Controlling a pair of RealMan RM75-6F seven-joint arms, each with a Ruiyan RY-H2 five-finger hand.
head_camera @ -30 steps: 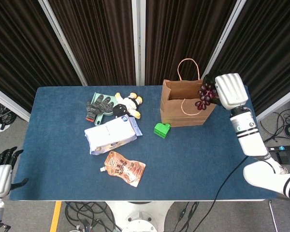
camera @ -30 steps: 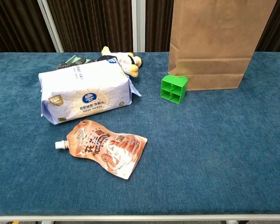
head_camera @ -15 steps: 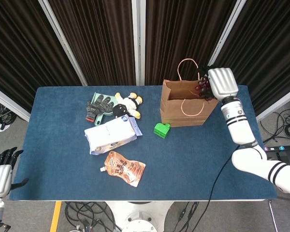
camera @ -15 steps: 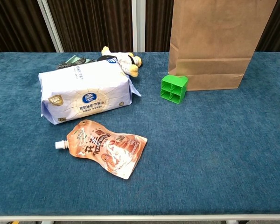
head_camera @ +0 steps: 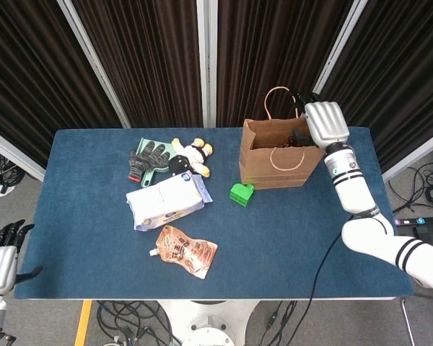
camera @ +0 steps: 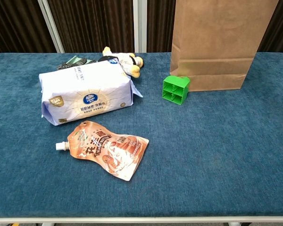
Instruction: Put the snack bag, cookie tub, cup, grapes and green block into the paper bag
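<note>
The brown paper bag (head_camera: 273, 170) (camera: 216, 47) stands open at the back right of the blue table. My right hand (head_camera: 325, 122) hovers over the bag's right rim, palm down. It holds the dark grapes (head_camera: 300, 135), which hang inside the bag's mouth and are mostly hidden. The green block (head_camera: 241, 194) (camera: 175, 89) sits on the table just left of the bag's front corner. An orange snack bag (head_camera: 184, 250) (camera: 106, 150) with a spout lies flat near the front. My left hand (head_camera: 1, 254) hangs off the table's front left corner, empty, fingers apart. No cup or cookie tub shows.
A white tissue pack (head_camera: 166, 200) (camera: 85, 94) lies mid-table. Behind it are a plush toy (head_camera: 191, 156) (camera: 123, 59) and a pair of dark gloves (head_camera: 148, 158) (camera: 70, 61). Dark curtains and metal posts stand behind the table.
My right hand has moved left and back from beside the bag to above its opening. The grapes have gone from hanging outside the bag to down within its mouth.
</note>
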